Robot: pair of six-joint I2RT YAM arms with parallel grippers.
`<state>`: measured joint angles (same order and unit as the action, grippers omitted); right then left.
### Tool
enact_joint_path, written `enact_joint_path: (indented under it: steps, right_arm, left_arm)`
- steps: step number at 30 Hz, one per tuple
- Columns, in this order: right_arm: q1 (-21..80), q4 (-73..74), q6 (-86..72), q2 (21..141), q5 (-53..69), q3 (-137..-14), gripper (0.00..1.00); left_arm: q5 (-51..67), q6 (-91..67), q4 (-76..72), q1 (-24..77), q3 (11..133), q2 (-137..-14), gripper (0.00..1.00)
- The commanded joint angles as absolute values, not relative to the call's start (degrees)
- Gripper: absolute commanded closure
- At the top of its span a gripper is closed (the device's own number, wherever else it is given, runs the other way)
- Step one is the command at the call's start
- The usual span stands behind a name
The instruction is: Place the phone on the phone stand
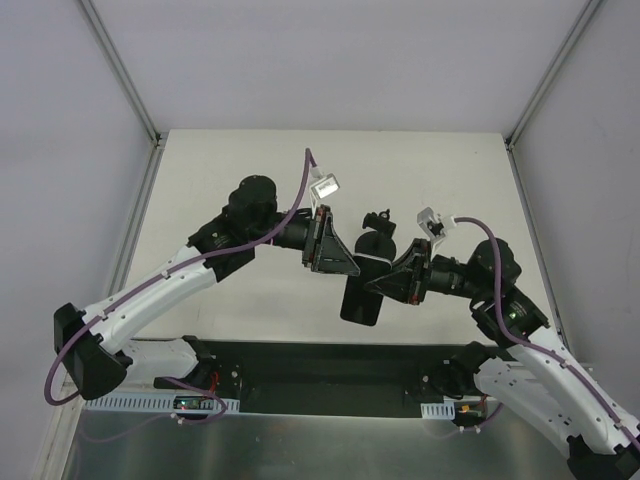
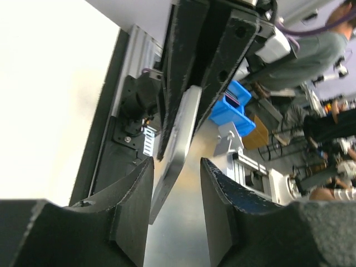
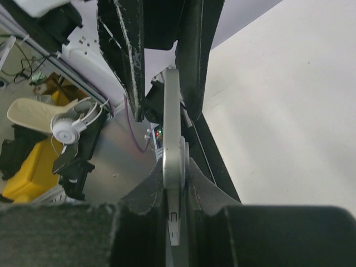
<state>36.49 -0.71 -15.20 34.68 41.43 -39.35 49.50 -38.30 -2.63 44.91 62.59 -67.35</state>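
Observation:
The phone (image 1: 360, 302) is a flat black slab held flat above the table's middle. My right gripper (image 1: 376, 283) is shut on it; in the right wrist view the phone's silver edge (image 3: 171, 128) runs up from between that gripper's (image 3: 175, 167) fingers. My left gripper (image 1: 346, 262) is open, with its fingers on either side of the phone's other end and a gap on both sides. In the left wrist view the phone (image 2: 179, 139) sits between the spread fingers of that gripper (image 2: 177, 164). The phone stand (image 1: 377, 240) stands just behind both grippers, partly hidden.
The beige table (image 1: 250, 180) is bounded by white walls with metal corner rails (image 1: 130, 90). A black mounting plate (image 1: 320, 362) carries the arm bases along the near edge. A blue bin (image 2: 233, 108) and people appear beyond the table in the left wrist view.

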Motion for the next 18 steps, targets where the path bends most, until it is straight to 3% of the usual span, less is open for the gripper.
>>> enact_joint_path:
  steps: [1,7,9,13,14,18]
  right_arm:
    - [36.2,1.7,-9.6,34.5,48.5,-43.2,0.99]
    - [36.3,3.7,-7.7,34.9,48.9,-43.9,0.99]
    - [36.2,4.0,-7.7,35.2,49.0,-44.0,0.99]
    - [36.2,5.7,-6.9,35.1,49.1,-43.3,0.98]
    - [36.2,5.9,-6.9,35.1,49.1,-42.8,0.96]
    - [36.3,2.4,-9.8,34.7,49.3,-40.0,0.61]
  left_arm:
    - [54.0,-32.6,-0.3,48.2,67.1,-70.0,0.64]
    - [53.9,-32.6,-0.3,51.0,69.8,-72.6,0.85]
    - [54.3,-32.5,-0.3,51.4,70.5,-73.1,0.99]
    - [50.9,-31.6,-0.3,51.4,70.1,-71.2,1.0]
    - [49.9,-31.4,-0.3,51.3,70.3,-70.3,1.0]
    - [48.2,-31.7,-0.3,50.7,72.2,-69.7,1.0]
